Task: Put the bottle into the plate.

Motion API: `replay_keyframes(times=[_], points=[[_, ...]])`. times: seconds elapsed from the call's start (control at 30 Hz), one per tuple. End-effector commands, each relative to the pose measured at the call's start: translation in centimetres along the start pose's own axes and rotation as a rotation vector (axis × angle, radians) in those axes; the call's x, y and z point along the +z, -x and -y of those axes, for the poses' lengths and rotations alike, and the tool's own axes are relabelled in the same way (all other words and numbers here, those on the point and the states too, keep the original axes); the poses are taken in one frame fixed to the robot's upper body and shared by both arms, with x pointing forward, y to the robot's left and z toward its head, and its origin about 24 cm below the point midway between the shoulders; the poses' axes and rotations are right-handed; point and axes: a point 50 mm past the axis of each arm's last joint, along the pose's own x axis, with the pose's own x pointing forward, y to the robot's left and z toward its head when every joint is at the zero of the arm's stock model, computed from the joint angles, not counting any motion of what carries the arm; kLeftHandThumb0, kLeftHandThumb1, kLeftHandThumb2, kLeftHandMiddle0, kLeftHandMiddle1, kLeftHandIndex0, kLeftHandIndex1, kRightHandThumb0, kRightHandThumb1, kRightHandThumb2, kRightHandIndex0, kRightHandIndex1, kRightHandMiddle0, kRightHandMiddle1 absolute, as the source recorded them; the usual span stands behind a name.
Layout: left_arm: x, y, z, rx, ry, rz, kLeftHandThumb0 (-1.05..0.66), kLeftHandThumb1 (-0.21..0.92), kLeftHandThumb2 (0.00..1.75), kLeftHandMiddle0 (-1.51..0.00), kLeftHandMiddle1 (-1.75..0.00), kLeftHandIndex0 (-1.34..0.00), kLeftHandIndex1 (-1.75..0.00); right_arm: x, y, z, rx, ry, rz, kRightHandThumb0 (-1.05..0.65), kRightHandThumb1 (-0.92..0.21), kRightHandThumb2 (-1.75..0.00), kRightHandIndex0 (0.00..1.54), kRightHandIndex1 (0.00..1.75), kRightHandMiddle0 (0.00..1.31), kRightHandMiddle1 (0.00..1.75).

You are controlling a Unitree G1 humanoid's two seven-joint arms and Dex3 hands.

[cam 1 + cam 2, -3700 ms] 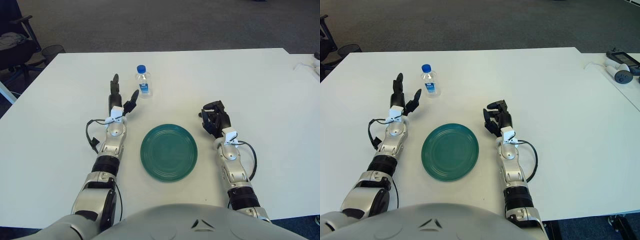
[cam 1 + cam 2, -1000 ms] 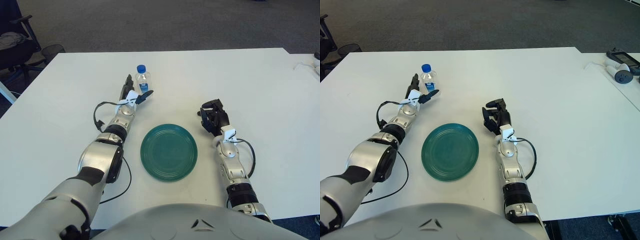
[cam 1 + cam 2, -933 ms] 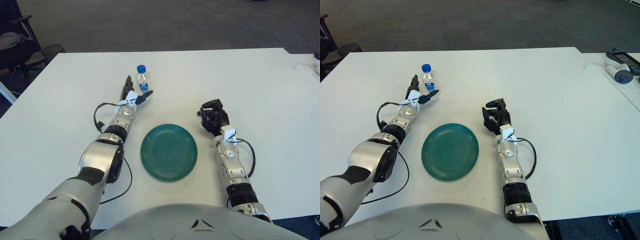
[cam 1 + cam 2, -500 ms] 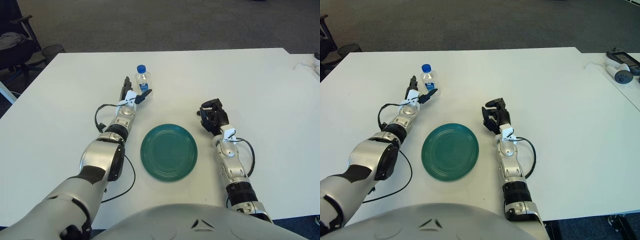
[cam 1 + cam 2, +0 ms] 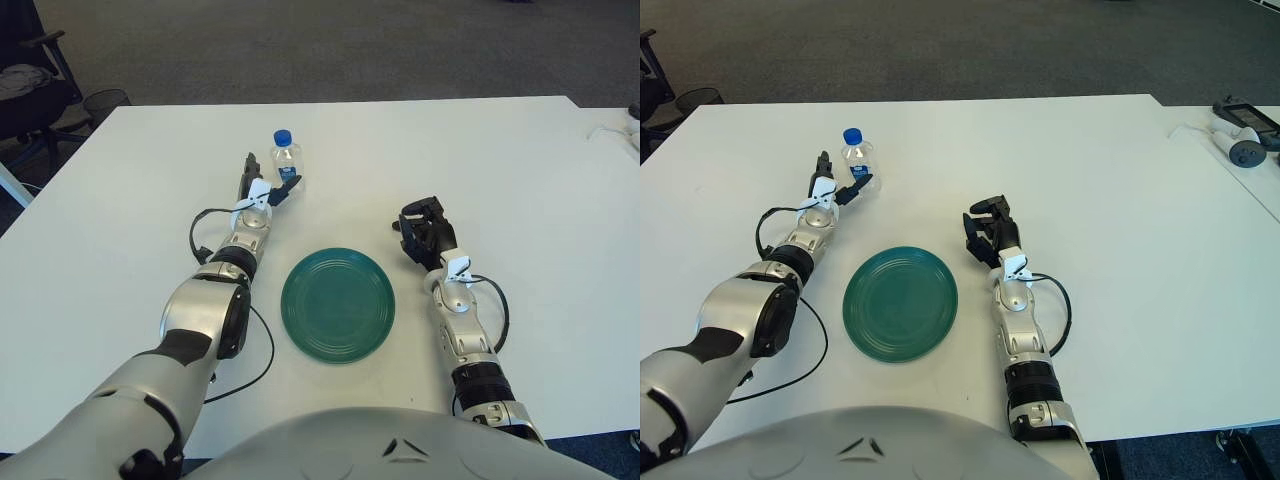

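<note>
The bottle (image 5: 285, 160) stands upright with its blue cap on the white surface (image 5: 500, 160), in the upper left of centre. The left hand (image 5: 262, 188) reaches just beside it, fingers spread apart and not closed around it. The green plate (image 5: 338, 304) lies empty at lower centre, well apart from the bottle. The right hand (image 5: 428, 236) rests right of the plate, fingers curled together, holding nothing.
</note>
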Motion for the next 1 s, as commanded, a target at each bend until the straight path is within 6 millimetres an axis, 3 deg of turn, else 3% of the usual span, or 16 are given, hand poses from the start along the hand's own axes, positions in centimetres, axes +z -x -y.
replay_keyframes(times=[0.0,0.77,0.97], points=[[-0.6,0.17,0.37,-0.019,0.006,-0.043,-1.05,0.92,0.01,-0.04,-0.02,0.0,0.0,-5.0,2.59,-0.07,0.008,-0.01,-0.259,-0.35,-0.92,-0.52,0.42,1.21,0.19,1.75],[-0.79,0.29,0.55,-0.045,-0.011,-0.037,-1.05,0.89,0.0,-0.1,-0.05,-0.05,-0.05,-5.06,2.82,-0.26,0.015,-0.025,-0.258,-0.35,-0.92,-0.52,0.41,1.2,0.19,1.75],[-0.78,0.37,0.7,-0.068,-0.02,-0.018,-1.03,0.87,0.01,-0.13,-0.05,0.0,-0.24,-5.09,2.85,-0.28,0.016,-0.031,-0.264,-0.35,-0.92,-0.52,0.41,1.2,0.19,1.75]])
